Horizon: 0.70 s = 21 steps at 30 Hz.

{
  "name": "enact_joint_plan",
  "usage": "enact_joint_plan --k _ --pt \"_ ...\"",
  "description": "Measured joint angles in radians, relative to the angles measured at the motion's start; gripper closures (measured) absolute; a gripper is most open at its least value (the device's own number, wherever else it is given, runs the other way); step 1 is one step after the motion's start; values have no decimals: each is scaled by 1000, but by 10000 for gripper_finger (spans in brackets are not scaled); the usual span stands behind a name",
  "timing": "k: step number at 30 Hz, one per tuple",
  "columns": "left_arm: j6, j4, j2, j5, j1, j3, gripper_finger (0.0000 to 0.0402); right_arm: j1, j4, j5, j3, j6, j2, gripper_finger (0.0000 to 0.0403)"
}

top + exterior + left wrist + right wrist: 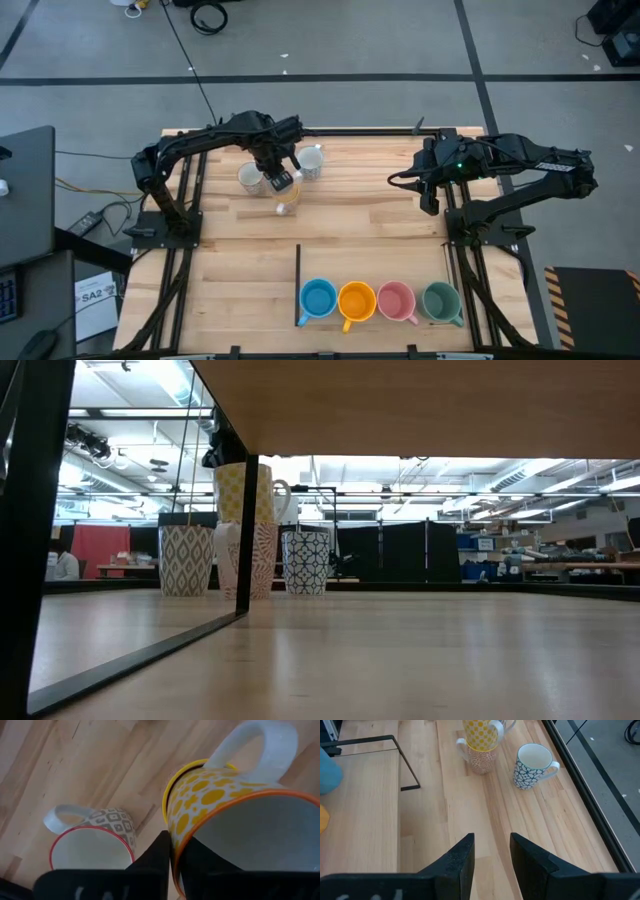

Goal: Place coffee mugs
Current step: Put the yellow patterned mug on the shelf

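Observation:
My left gripper [277, 172] is shut on a white mug with yellow dots and an orange rim [215, 795], near the table's far edge. This mug stands upright right over a leaf-patterned mug [481, 760] with a yellow rim [167, 795]. Whether it rests on that mug, I cannot tell. A grey diamond-patterned mug [250, 178] stands on its base to the left, a blue-patterned one [312, 162] to the right. Blue [318, 298], orange [356, 300], pink [396, 300] and green [441, 300] mugs stand in a row at the near edge. My right gripper [490, 852] is open over bare wood at the right. My left gripper holds the yellow-dotted mug by its orange rim [176, 851], opposite the handle. One finger [200, 862] is inside the mug and the other finger [157, 855] is outside its wall. The fingers come from above, pointing down. The mug is upright [243, 492], off the table.
A thin black frame stands at the left end of the raised shelf under the coloured row. Black frame rails [190, 200] run along both sides of the table. The yellow-rimmed mug's pale handle is just nearer than the left gripper. Bare wood spans the table's middle [370, 230].

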Motion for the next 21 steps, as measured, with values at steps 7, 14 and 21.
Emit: enact_joint_plan --k 7,14,21 --pt "-17 -14 -3 22 1 9 366 0 0 0 0 0 0 272" --pt "-39 -46 -5 41 1 95 371 0 0 0 0 0 0 272" --pt "-112 -55 -5 120 -1 232 371 0 0 0 0 0 0 273"
